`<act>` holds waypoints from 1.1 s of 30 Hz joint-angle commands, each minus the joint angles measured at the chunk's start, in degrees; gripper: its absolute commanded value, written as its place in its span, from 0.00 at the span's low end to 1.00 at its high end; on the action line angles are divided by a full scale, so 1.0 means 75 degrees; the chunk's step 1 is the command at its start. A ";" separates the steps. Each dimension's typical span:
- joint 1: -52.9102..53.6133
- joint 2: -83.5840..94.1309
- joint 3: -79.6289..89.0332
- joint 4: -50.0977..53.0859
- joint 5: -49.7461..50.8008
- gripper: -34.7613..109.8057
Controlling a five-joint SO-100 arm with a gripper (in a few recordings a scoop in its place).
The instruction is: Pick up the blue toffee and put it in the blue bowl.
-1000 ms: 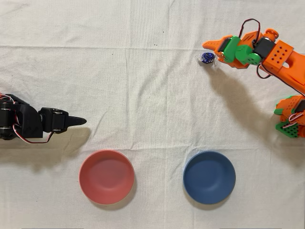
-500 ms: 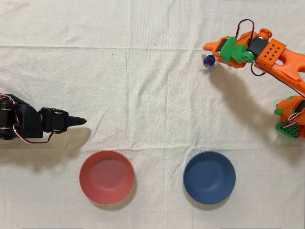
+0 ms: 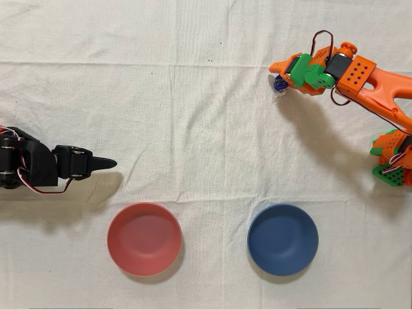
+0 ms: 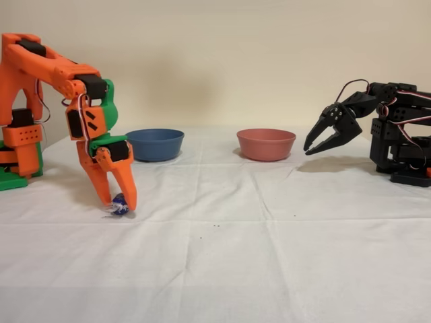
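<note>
1. Orange arm point(image 4: 64, 81) bent over at the left of the fixed view, wrist tipped straight down toward the cloth point(image 4: 269, 235).
2. Gripper point(image 4: 119, 204) down low, both orange fingers point(image 4: 126, 185) pointing at the cloth, tips right at the surface.
3. Blue toffee point(image 4: 120, 203) between those still-open tips, dark foil glinting, a clear twisted wrapper end poking out to the left.
4. Not yet closed on the sweet, by the look of it; toffee at cloth level or barely off it, too close to call from the side.
5. Overhead view: same gripper point(image 3: 280, 77) at upper right, the toffee point(image 3: 279, 83) peeking out just under the orange finger, half covered by it.
6. Green motor housing point(image 3: 308, 69) right behind the fingers, red and black wires looping above the wrist.
7. Blue bowl point(image 3: 282, 239) low in the overhead view, well apart from the toffee and almost directly below it in the picture.
8. Pink bowl point(image 3: 143, 238) level with the blue one, off to its left in that view.
9. Fixed view flips them: blue bowl point(image 4: 155, 144) at the back just right of the orange arm, pink bowl point(image 4: 266, 144) further right.
10. Black arm point(image 4: 377, 128) idle at the far right of the fixed view, claw parted, hanging clear of the cloth.
</note>
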 commanded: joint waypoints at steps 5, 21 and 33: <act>-0.0164 0.0023 -0.0188 -0.0105 -0.0082 0.48; -0.0387 -0.0457 -0.0504 -0.0117 -0.0211 0.31; -0.0633 0.0715 0.0199 -0.0059 -0.0633 0.30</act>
